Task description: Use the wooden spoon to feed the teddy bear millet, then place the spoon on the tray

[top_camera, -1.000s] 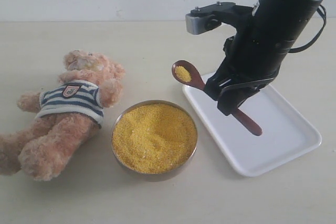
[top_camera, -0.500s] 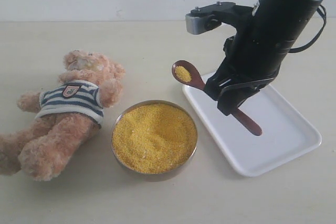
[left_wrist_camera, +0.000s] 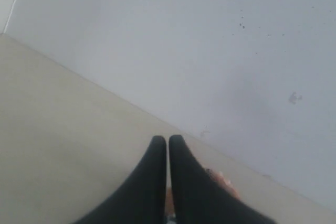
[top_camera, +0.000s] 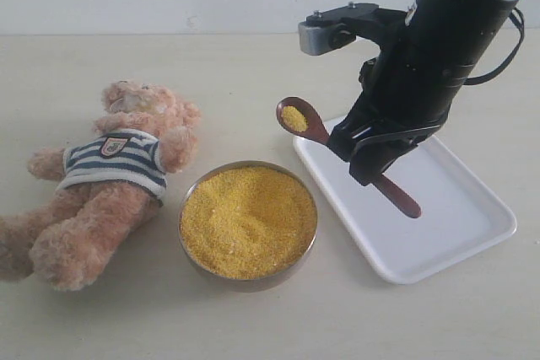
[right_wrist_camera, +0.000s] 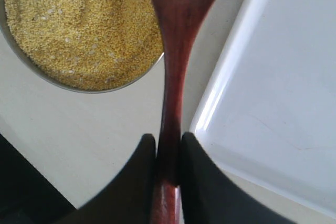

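Millet (top_camera: 247, 221), fine yellow grain, filled one round metal bowl (top_camera: 253, 283) between one fluffy teddy bear (top_camera: 110, 179) and one flat white tray (top_camera: 460, 212). One glossy wooden spoon (top_camera: 315, 131), carrying a small heap, was clamped by its slim handle in the right gripper (top_camera: 371, 156) above the tray's edge. Only the left wrist view showed the left gripper (left_wrist_camera: 167, 142), its tapered black jaws pressed together.

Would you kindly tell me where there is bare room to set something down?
The flat white rectangular tray is bare, though the dark wooden spoon is held over it. Beige tabletop lies open behind the fluffy tan plush bear and round metal bowl. Bear, bowl and tray crowd together.
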Tool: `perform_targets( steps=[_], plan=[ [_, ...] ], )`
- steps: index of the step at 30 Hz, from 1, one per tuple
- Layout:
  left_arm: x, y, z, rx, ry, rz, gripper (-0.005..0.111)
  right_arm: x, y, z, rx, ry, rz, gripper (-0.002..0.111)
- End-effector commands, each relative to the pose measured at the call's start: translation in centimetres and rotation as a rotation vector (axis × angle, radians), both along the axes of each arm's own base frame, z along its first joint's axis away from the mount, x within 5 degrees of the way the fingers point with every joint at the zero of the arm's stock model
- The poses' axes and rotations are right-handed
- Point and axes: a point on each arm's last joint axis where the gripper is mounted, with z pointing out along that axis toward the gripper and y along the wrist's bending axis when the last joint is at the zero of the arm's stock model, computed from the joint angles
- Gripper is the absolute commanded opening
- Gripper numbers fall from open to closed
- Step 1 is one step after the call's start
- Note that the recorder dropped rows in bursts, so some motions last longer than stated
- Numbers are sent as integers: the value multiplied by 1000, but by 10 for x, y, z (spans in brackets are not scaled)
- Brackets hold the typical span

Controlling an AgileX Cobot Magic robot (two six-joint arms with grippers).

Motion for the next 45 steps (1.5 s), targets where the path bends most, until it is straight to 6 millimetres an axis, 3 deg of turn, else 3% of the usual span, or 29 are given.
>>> perform_targets(
  steps=[1, 6, 8, 12, 15, 21, 25, 31, 37, 45],
  plan=[
    [-10, -8, 39, 140, -10, -63, 4, 0, -1, 5, 9, -12, -7, 0],
    [-14, -16, 86, 425, 84, -148, 4, -1, -1, 5, 6, -2, -21, 0],
    [-10, -16, 106, 445, 91, -178, 4, -1, -2, 4, 4, 3, -20, 0],
    [11, -18, 135, 477, 154, -276, 4, -2, -2, 4, 0, 11, -17, 0],
    [39, -23, 144, 472, 260, -402, 4, -2, -2, 4, -1, 16, -26, 0],
    [112, -36, 133, 488, 483, -555, 4, -2, -2, 4, -2, 18, -28, 0],
    [158, -41, 111, 459, 637, -602, 4, -2, -2, 4, 0, 19, -28, 0],
    [203, -46, 74, 362, 893, -708, 4, -2, -2, 4, 0, 18, -26, 0],
    [226, -34, 65, 256, 948, -711, 4, -3, -2, 4, -3, 26, -24, 0],
    [230, -20, 72, 80, 845, -781, 4, -4, -2, 4, -5, 29, -21, 0]
  ],
)
